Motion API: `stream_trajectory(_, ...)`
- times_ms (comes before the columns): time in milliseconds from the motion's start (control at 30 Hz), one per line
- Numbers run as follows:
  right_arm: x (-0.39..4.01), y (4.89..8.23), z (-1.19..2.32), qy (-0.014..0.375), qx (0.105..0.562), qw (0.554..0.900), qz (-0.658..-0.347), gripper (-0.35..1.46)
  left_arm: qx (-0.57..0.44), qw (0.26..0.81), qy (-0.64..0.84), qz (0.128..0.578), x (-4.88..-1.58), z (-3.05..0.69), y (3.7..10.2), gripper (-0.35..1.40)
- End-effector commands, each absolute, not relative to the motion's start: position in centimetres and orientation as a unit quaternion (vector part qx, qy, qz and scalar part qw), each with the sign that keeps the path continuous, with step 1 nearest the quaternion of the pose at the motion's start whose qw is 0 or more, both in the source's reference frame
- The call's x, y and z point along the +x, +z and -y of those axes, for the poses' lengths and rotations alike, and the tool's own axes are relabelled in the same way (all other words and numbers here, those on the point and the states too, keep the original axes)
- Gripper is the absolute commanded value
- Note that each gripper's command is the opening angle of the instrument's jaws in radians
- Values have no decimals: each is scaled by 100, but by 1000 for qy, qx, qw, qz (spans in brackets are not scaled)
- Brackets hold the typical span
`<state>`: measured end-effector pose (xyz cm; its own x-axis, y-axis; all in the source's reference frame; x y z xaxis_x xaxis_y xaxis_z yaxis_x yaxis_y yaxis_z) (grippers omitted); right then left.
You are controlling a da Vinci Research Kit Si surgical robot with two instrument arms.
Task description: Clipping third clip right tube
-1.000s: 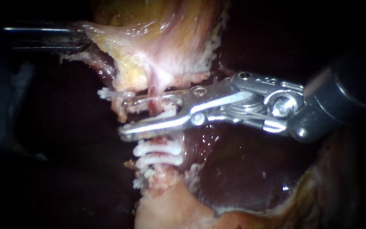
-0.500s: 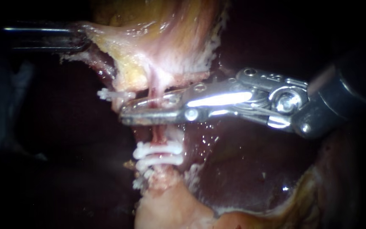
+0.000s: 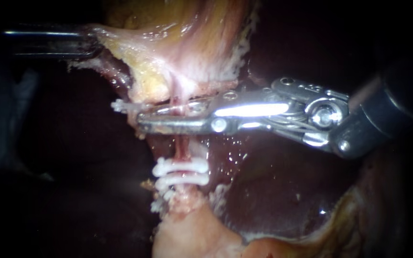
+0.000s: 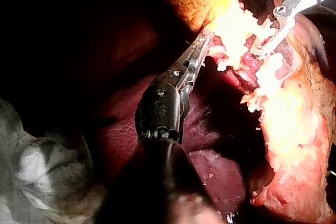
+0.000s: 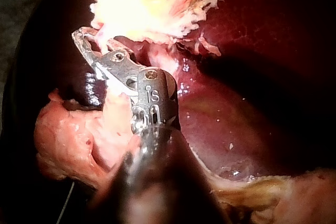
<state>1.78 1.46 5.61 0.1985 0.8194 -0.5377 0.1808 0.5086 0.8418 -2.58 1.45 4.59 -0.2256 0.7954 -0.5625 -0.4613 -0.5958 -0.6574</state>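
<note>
In the endoscope view, the right instrument (image 3: 141, 122) crosses the tube (image 3: 182, 149) with its jaws pressed onto it from both sides. It sits just above two white clips (image 3: 180, 173) on that same tube. Up and left of the tube, the left instrument (image 3: 86, 43) pinches a fold of gallbladder (image 3: 178, 43).

The endoscope shows that bite plainly, where the left wrist view leaves it in glare.

In the right wrist view the tube is lost in glare, and dark liver (image 5: 236, 129) lies beside the shaft.

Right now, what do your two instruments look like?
Right instrument: shiny silver metal, long slim jaws, round pivot screws, thin wire cables at the wrist, dark shaft. Left instrument: slim silver tip, dark rounded wrist with screws, dark shaft.
</note>
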Motion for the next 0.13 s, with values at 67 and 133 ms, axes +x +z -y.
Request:
stream_trajectory(67,177,563,-146,248,428,645,-582,-35,-466,412,762,179,-258,-146,460,-35)
stream_trajectory(133,177,563,-146,248,428,645,-582,-35,-466,412,762,179,-258,-146,461,-35)
